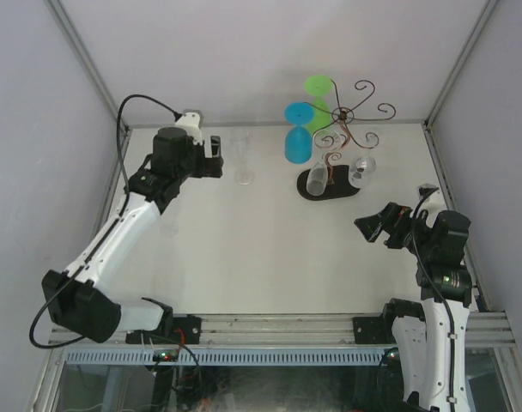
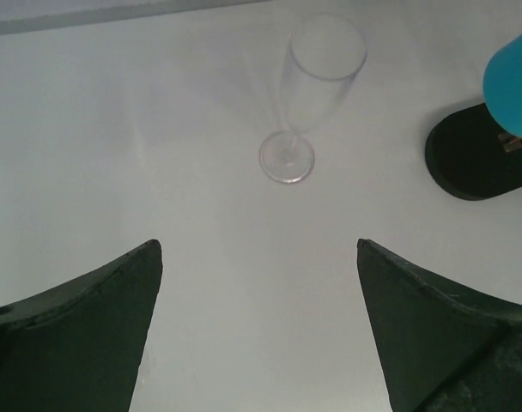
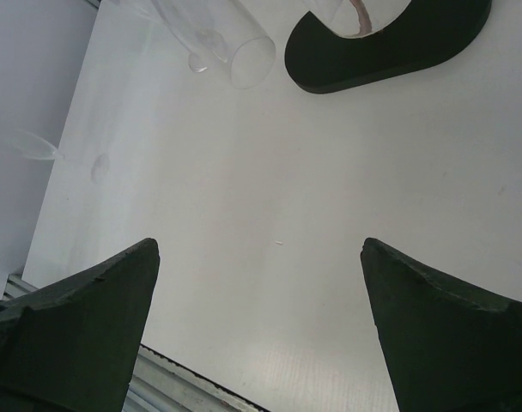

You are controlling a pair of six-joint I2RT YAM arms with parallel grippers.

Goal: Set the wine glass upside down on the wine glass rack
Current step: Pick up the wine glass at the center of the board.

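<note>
Left wrist view: our left pincer [image 2: 259, 249] is spread wide with nothing between its fingers. The wine glass [image 2: 311, 90], a clear flute, stands upright straight ahead of it and apart, placed well, we judge, for a grasp. The wine glass rack [image 1: 343, 115] stands ahead, to its right. Our right pincer [image 3: 259, 247] gapes wide, empty.

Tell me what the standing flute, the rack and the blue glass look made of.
Flute: clear glass or clear plastic, glossy; the table shows through it. Rack: thin dark wire, likely metal, curled into spirals; its base is matte black, material unclear. Blue glass: probably plastic, going by its flat, saturated colour.
</note>
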